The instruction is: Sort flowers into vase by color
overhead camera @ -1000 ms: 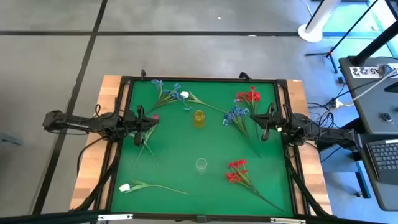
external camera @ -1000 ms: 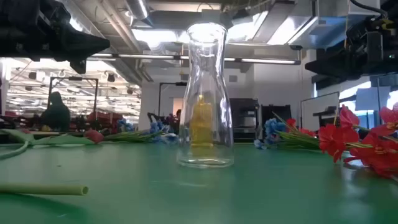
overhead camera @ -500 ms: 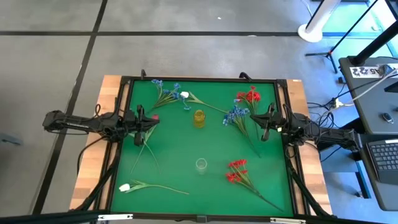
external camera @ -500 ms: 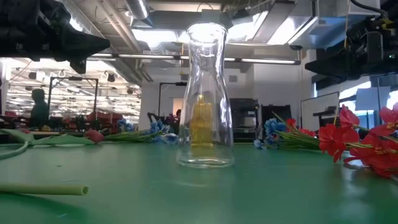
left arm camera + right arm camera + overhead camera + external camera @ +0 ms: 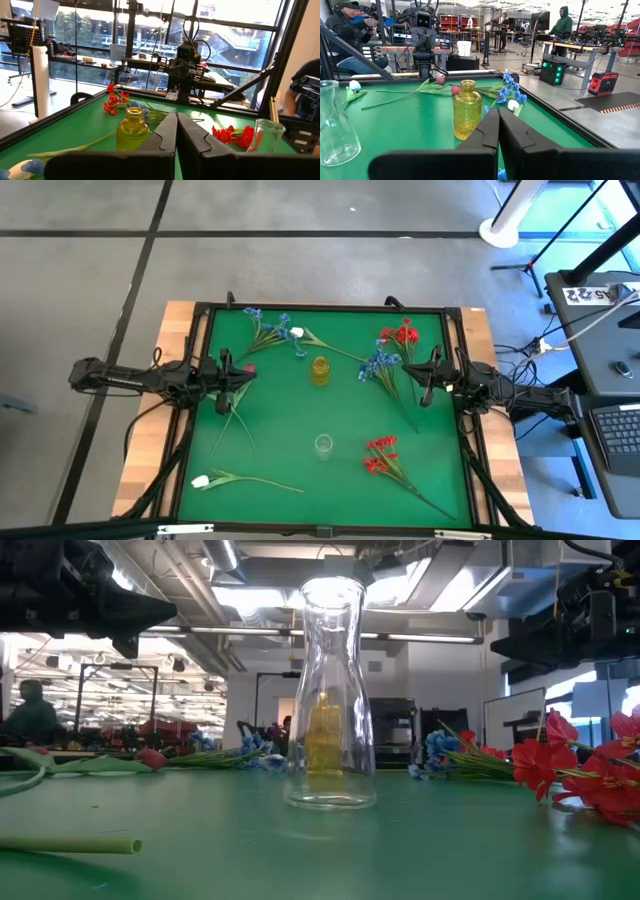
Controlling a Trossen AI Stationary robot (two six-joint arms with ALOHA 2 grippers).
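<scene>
**A:** Grey floor surrounds the green worktop (image 5: 300, 405) in the high view. What lies on it?

**B:** A yellow bottle (image 5: 320, 369) sits near the middle, with a clear glass vase (image 5: 323, 444) nearer the front. Blue flowers (image 5: 270, 326) and a white bud (image 5: 297, 333) lie at the far left, red flowers (image 5: 400, 335) at the far right beside another blue spray (image 5: 380, 364), more red flowers (image 5: 381, 453) at the front right, and a white bud (image 5: 201, 480) at the front left. The left tool (image 5: 246, 373) and right tool (image 5: 406, 373) hang at opposite edges, each with its fingers pressed together and holding nothing.

**A:** And the low view?

**B:** The glass vase (image 5: 331, 695) fills the centre, and the yellow bottle (image 5: 323, 745) shows through it. Red blossoms (image 5: 590, 775) are cut off at the right edge; a green stem (image 5: 70, 844) runs out at the left. The arms are only dark shapes overhead.

**A:** Left wrist view?

**B:** Closed fingers (image 5: 165, 137) hide part of the bottle (image 5: 132, 128); the vase (image 5: 269, 141) stands off to one side.

**A:** Right wrist view?

**B:** Closed fingers (image 5: 490, 131) again, bottle (image 5: 467, 109) just beyond, vase (image 5: 335, 125) cut off at the edge. A pink bud (image 5: 455, 90) lies behind, and people stand farther back.
</scene>
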